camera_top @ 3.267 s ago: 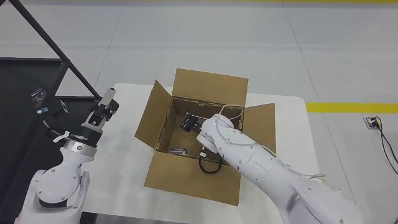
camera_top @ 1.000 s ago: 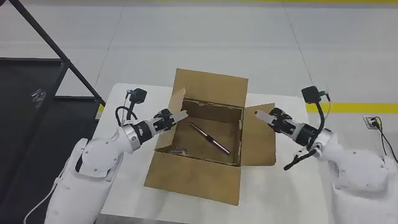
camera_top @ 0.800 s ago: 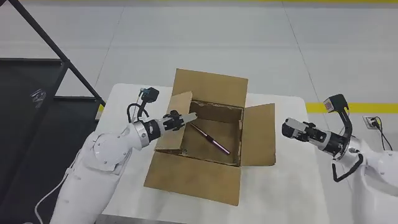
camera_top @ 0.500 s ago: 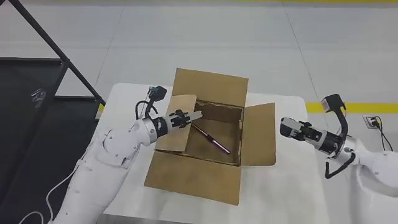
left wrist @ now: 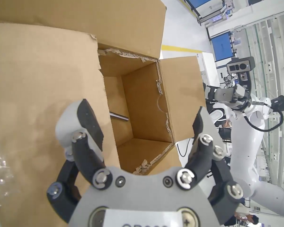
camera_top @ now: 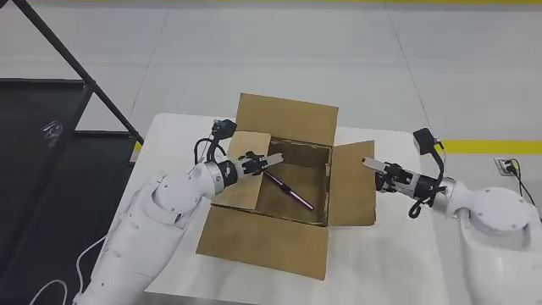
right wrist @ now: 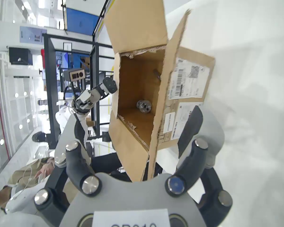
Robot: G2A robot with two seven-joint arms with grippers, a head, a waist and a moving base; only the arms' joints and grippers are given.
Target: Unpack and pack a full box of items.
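Cardboard box (camera_top: 262,246) sits on the white table (camera_top: 398,246) with a thin rod (camera_top: 288,191) inside, left gripper (camera_top: 269,163) on the inward-tilted left flap (camera_top: 241,193), right gripper (camera_top: 373,166) straddling the right flap (camera_top: 351,186) edge, both with fingers spread, probably to fold it shut.

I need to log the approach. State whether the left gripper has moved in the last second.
Yes. The left gripper has shifted slightly right over the cardboard box's opening, ending near the rod's upper end.
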